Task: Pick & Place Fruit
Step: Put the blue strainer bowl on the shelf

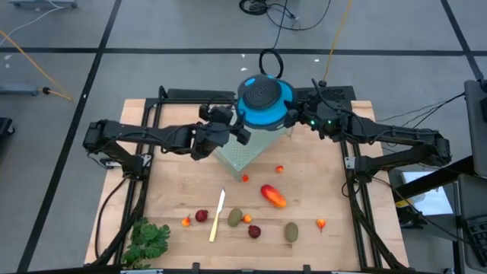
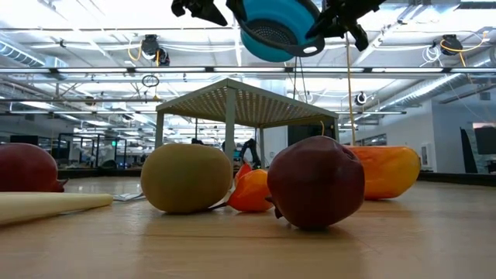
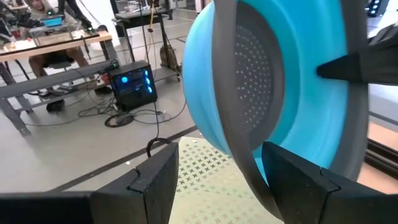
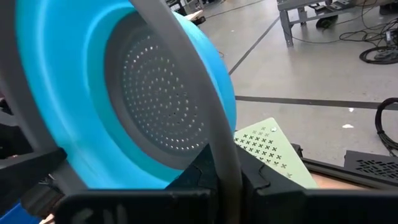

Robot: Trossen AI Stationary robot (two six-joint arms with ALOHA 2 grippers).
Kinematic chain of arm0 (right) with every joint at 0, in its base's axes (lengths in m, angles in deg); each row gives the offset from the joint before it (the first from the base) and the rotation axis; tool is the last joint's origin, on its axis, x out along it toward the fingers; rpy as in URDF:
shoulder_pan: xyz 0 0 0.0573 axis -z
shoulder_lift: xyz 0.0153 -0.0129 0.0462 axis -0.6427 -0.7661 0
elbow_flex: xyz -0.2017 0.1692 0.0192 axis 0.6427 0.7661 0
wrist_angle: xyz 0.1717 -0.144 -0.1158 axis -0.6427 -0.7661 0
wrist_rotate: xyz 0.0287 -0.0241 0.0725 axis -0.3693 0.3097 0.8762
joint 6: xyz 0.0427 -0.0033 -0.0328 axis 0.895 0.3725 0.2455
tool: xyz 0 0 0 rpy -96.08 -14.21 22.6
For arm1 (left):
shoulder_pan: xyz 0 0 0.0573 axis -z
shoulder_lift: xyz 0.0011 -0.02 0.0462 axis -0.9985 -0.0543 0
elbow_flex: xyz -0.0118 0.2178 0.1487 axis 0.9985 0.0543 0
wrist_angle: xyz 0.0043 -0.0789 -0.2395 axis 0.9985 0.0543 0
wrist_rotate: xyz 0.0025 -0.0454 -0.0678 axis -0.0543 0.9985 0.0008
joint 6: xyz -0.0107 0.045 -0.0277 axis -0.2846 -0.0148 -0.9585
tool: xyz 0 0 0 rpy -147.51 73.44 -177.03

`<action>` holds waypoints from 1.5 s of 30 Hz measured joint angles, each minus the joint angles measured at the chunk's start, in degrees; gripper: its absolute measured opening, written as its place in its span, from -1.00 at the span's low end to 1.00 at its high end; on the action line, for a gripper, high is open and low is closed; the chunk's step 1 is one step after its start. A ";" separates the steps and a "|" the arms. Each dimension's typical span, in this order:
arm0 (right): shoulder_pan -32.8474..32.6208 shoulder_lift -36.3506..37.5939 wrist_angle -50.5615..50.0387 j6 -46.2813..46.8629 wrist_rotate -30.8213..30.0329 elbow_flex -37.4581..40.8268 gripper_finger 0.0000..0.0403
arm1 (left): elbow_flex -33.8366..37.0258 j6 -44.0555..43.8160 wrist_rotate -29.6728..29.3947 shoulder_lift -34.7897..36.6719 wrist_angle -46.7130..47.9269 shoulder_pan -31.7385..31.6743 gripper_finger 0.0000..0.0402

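Observation:
A blue colander [image 1: 264,100] with a grey rim hangs in the air above a pale perforated stand [image 1: 245,152] at the table's far middle. My right gripper [image 1: 298,118] is shut on its right side. My left gripper [image 1: 232,128] is open at its left side, one finger on each side of the grey rim [image 3: 239,124]. The fruit lies on the near half of the table: an orange-red oblong [image 1: 273,195], brown-green ovals [image 1: 235,218] [image 1: 291,231], dark red balls [image 1: 202,216] [image 1: 254,230] and small orange and red bits. My right gripper pinches the colander's grey rim [image 4: 225,155] between its two fingers, coming roughly level from the table's right side. The colander is lifted clear of the stand, bowl down [image 2: 275,27]. My left gripper: I cannot tell whether its open fingers [image 3: 298,180] touch the rim.
A knife with a cream handle [image 1: 218,215] lies among the fruit. A leafy green bunch [image 1: 148,240] sits at the near left corner. Cables and black frame rails run along the table's far and side edges.

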 joint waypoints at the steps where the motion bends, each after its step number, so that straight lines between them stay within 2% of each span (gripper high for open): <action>1: -0.20 -0.02 0.20 -0.01 -0.06 0.00 -0.98 | 0.00 -0.29 -0.04 0.00 0.09 -0.20 0.13; 8: -1.70 -0.02 2.06 -0.69 -1.08 0.00 -0.98 | -0.02 -3.89 0.16 0.13 -0.12 -1.38 0.13; 17: -1.80 0.04 2.26 -2.26 -2.02 0.00 -0.98 | -0.02 -12.29 8.69 0.13 -1.59 -2.48 0.13; 30: -1.81 0.09 2.07 -5.14 -2.92 0.00 -0.98 | 0.00 -27.75 8.58 0.11 -1.21 -2.48 0.13; 40: -1.79 0.09 2.03 -6.28 -1.56 0.00 -0.98 | 0.00 -29.52 8.68 0.11 -1.28 -2.50 0.13; 45: -1.79 0.09 2.02 -6.28 -1.27 0.00 -0.98 | 0.00 -35.68 8.87 0.09 -1.30 -2.44 0.13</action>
